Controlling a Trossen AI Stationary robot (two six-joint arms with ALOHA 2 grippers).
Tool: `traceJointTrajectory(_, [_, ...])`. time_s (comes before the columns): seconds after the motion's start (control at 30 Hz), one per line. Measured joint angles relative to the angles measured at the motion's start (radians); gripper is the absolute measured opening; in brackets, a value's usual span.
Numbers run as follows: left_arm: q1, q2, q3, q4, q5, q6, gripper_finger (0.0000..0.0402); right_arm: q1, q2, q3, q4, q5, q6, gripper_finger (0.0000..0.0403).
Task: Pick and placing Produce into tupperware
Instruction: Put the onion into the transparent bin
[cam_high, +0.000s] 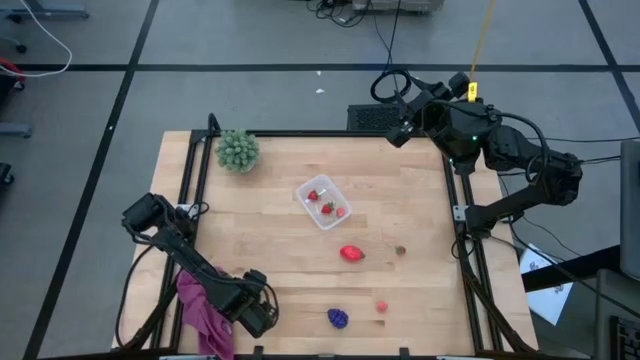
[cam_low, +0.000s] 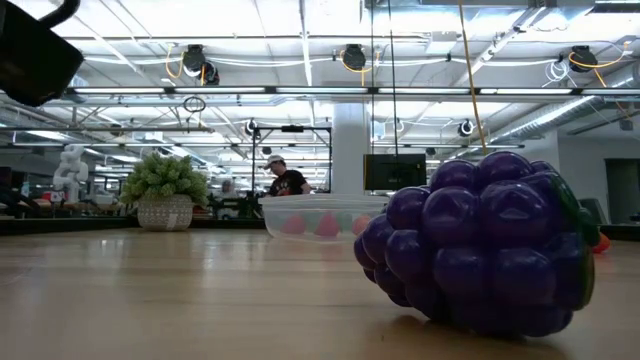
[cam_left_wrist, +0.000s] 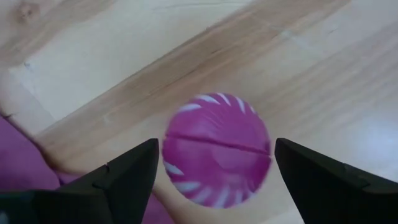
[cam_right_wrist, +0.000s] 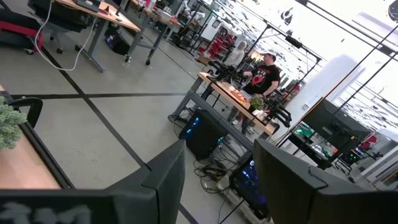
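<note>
on the wooden table (cam_high: 280, 270), three produce pieces fill the tupperware (cam_high: 323, 202), four lie outside; the left gripper (cam_left_wrist: 214, 163) gapes around one.

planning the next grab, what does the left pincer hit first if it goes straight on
The magenta striped ball, centred between the open left pincer fingers; how far off it is is unclear.

The bench (cam_high: 280, 270) is pale blond wood with a light grain. The tupperware (cam_high: 322, 203) is clear with a whitish rim and holds red and pink pieces. A red fruit (cam_high: 351, 253) lies on bare wood, a small red-pink piece (cam_high: 381, 307) and a deep purple grape cluster (cam_high: 338, 318) near the front edge. A magenta ball with white stripes (cam_left_wrist: 216, 149) sits between dark fingers. A magenta cloth (cam_high: 203, 310) drapes the front left corner; a green spiky plant (cam_high: 238, 150) is at the back left.
</note>
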Motion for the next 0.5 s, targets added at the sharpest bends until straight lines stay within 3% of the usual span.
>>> traceJointTrajectory(0.5, [0.0,0.0,-0.007,0.01,0.0,0.006,0.0292,0.0,0.0,0.0,0.0,0.0,0.0,0.0181])
